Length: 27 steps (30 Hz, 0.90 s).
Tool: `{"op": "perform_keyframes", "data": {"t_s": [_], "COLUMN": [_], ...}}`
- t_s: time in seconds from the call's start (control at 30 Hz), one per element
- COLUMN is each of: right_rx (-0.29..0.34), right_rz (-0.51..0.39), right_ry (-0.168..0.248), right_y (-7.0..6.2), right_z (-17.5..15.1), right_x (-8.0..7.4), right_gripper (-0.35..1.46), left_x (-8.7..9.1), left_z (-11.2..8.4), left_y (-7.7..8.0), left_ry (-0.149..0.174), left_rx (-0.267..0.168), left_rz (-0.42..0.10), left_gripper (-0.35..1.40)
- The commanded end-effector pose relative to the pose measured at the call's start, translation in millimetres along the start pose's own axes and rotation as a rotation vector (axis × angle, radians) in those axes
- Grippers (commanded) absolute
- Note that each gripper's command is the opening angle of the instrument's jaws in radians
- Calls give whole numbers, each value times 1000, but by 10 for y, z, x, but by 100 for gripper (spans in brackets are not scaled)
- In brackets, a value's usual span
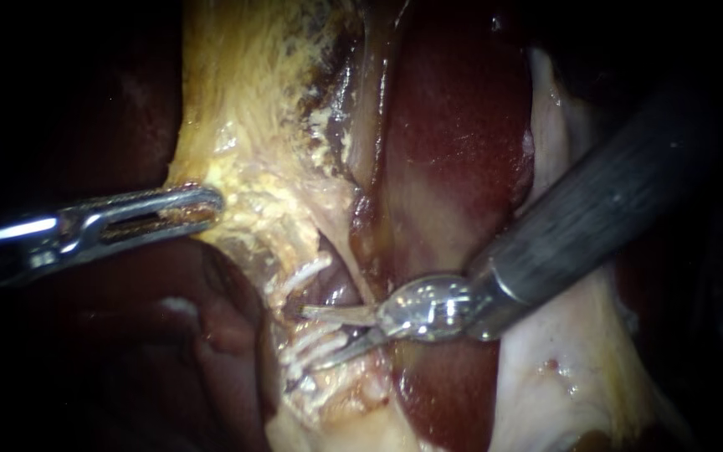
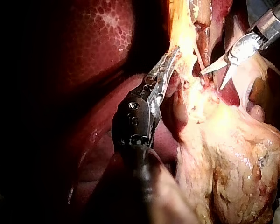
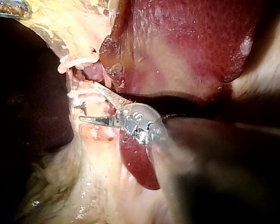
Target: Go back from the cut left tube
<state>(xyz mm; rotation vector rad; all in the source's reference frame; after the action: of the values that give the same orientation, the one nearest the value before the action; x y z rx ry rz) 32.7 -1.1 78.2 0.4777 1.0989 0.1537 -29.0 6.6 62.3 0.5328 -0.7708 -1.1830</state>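
Observation:
My right instrument (image 1: 310, 337) comes in from the upper right and ends in two thin blades, which stand open with a gap between them. They lie over the tube (image 1: 334, 293), which carries white clips (image 1: 307, 273) above the blades and more clips (image 1: 321, 343) by the lower blade. A dark reddish gap shows in the tube between the clip groups. In the right wrist view the blades (image 3: 87, 102) sit right beside the clips (image 3: 79, 60). My left instrument (image 1: 204, 205) is shut on a fold of yellow tissue (image 1: 244, 125), also seen from its wrist (image 2: 170, 58).
The dark red liver (image 1: 453, 151) lies just right of the tube, under my right instrument's shaft (image 1: 596, 209). Pale glistening tissue (image 1: 562, 368) spreads at the lower right. Another dark lobe (image 1: 211, 326) bulges below my left instrument.

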Motion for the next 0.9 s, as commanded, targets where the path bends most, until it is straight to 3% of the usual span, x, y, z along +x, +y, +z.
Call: {"op": "perform_keyframes", "data": {"t_s": [0.03,0.33,0.6,0.9], "right_rx": [-13,-108,-140,-136], "right_rz": [-15,-128,-147,-158], "right_ry": [0,-25,-39,-39], "right_y": [2,24,26,26], "right_z": [-10,-97,-102,-104], "right_x": [3,37,39,39], "right_gripper": [143,143,143,143], "left_x": [0,1,18,31], "left_z": [0,2,31,73], "left_y": [0,0,15,33], "left_ry": [0,0,-10,23], "left_rx": [0,1,-5,-10], "left_rz": [0,0,18,13], "left_gripper": [-35,-35,-35,-35]}}
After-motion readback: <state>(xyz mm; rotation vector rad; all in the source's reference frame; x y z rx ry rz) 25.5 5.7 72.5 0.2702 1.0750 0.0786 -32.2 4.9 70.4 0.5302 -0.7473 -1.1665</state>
